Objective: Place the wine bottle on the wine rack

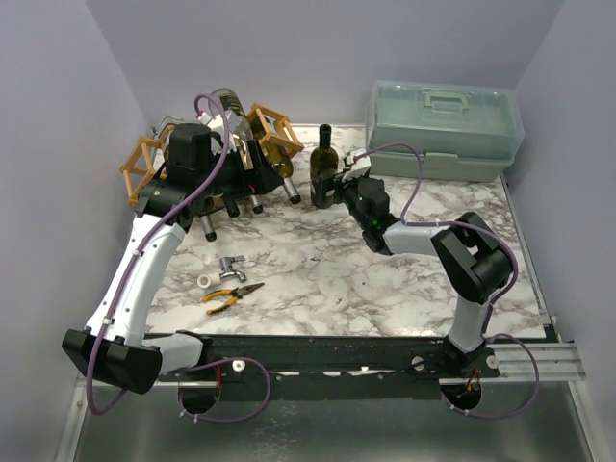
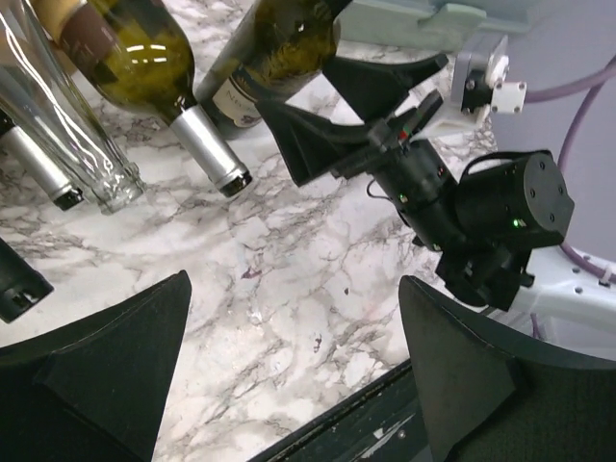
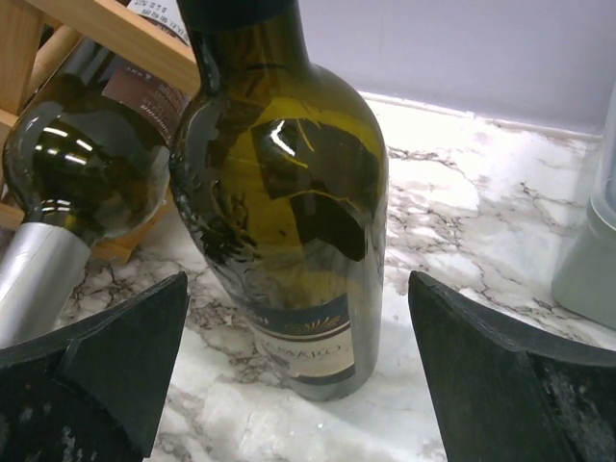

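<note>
A dark green wine bottle with a blue-and-white label stands upright on the marble table, just right of the wooden lattice wine rack. My right gripper is open, its fingers on either side of the bottle's lower body without touching it; the right wrist view shows the bottle between and a little ahead of the open gripper. My left gripper hovers open and empty in front of the rack; in its wrist view the gripper holds only bare marble between its fingers.
Several bottles lie in the rack, necks pointing forward. A translucent plastic toolbox stands at the back right. Yellow-handled pliers, a metal fitting and a small white roll lie near the front left.
</note>
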You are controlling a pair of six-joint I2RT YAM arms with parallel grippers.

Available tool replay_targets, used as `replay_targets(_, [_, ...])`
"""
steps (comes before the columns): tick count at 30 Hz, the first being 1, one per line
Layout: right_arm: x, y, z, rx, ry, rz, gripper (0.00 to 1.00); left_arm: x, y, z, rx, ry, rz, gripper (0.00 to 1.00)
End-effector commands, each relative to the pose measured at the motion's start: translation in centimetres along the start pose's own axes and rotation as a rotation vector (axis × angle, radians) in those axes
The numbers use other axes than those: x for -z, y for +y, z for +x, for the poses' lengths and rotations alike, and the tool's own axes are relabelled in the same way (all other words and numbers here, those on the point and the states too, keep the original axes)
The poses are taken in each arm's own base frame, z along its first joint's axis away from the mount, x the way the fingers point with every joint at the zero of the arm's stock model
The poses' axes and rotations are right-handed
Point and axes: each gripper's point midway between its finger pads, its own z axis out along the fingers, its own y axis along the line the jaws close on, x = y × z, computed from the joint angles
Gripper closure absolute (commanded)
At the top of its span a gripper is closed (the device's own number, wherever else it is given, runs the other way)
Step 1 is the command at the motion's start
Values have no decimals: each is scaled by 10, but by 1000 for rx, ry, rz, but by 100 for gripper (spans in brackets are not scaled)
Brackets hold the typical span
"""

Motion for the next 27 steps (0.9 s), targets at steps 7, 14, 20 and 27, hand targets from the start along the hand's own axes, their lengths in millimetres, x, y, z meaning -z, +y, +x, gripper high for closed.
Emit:
replay_targets(7, [-40, -3, 3, 28, -118, -12, 1, 22, -26, 15, -31, 4, 111, 10])
replay_targets(14, [-48, -7, 16, 101, -141, -5, 10, 22, -40, 22, -13, 33, 168, 10])
replay_targets(20, [-36, -4, 14, 226, -192, -50, 61, 22, -48, 24, 18, 46, 205, 11])
replay_targets(27, [12, -8, -25, 387, -276, -61, 96, 17, -59, 24, 95, 75, 261, 13])
